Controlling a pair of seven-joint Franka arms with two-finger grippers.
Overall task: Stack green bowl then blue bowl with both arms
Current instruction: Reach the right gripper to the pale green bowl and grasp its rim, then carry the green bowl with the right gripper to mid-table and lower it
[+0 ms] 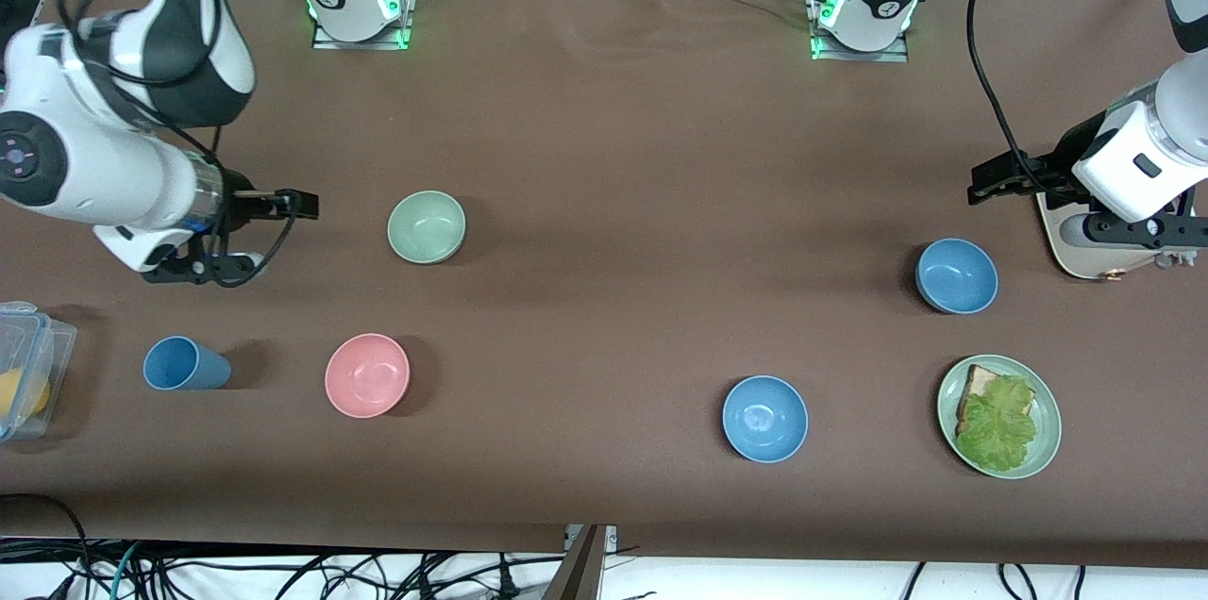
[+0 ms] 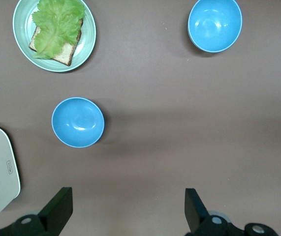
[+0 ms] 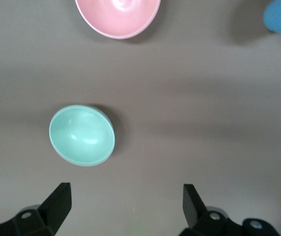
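Both pairs of jaws stand wide open and hold nothing. At the right arm's end of the table, the right gripper [image 3: 123, 209] hangs in the air on a bent white jointed arm over bare brown tabletop [image 1: 604, 157], its black fingers [image 3: 56, 204] apart, beside the small round pale sage-green matte bowl [image 1: 427, 226]. That green bowl sits upright, farther from the front camera than the small round pink bowl [image 1: 367, 375] and the blue cup [image 1: 185, 364] standing upright. The left gripper [image 2: 128, 211] hovers at the left arm's end, near a white scale-like slab [image 1: 1066, 246], touching nothing. One small round medium-blue matte bowl [image 1: 956, 275] sits near it; a second blue bowl [image 1: 764, 418] lies nearer the camera, beside the green plate of bread and lettuce [image 1: 999, 416]
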